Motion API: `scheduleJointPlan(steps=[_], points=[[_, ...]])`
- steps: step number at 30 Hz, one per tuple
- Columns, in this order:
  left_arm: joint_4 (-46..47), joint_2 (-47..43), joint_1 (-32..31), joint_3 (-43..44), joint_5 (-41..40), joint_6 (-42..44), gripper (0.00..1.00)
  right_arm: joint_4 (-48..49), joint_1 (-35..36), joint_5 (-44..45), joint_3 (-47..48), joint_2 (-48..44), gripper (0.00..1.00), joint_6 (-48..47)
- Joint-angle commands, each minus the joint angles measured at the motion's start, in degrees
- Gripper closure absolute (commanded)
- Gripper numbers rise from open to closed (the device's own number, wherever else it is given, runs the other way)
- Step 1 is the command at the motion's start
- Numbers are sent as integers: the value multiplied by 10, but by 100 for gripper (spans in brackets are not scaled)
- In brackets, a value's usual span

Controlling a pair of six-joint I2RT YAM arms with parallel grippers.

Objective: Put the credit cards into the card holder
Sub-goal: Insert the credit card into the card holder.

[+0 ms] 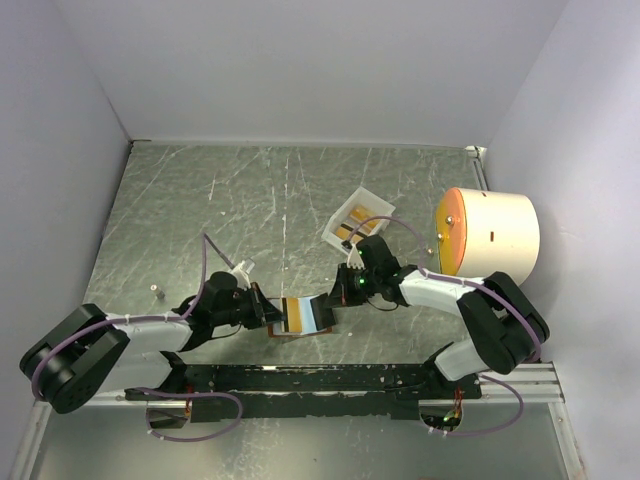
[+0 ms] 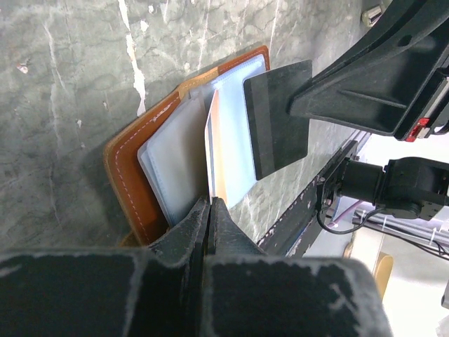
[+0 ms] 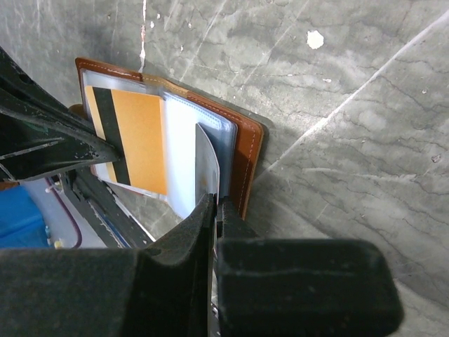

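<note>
Card holder (image 1: 316, 318) open, lower middle of top view. Left tool (image 2: 210, 205) pinched tight on orange credit card (image 3: 137, 133) edge, right tool (image 3: 214, 202) clamped on black card edge (image 3: 205, 158). Card probably stiff, slick, light; hold by edge.

Card holder (image 3: 250, 160) is matt leather, glossy plastic inside.

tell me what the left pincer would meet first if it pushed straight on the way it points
The left pincer, shut on a credit card, would probably meet the clear pockets of the card holder first; beyond them a finger of the right pincer stands in line, depth unclear.
</note>
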Motion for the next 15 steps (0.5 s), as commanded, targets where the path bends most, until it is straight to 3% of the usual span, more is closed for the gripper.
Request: scheduleJointPlan(steps=[1,15], points=[[20,8,2,-10,-13,0,93,-5,2,34,-18,2,100,5],[100,79,1,-25,19,-17,93,2,2,44,-23,-1,100,28]])
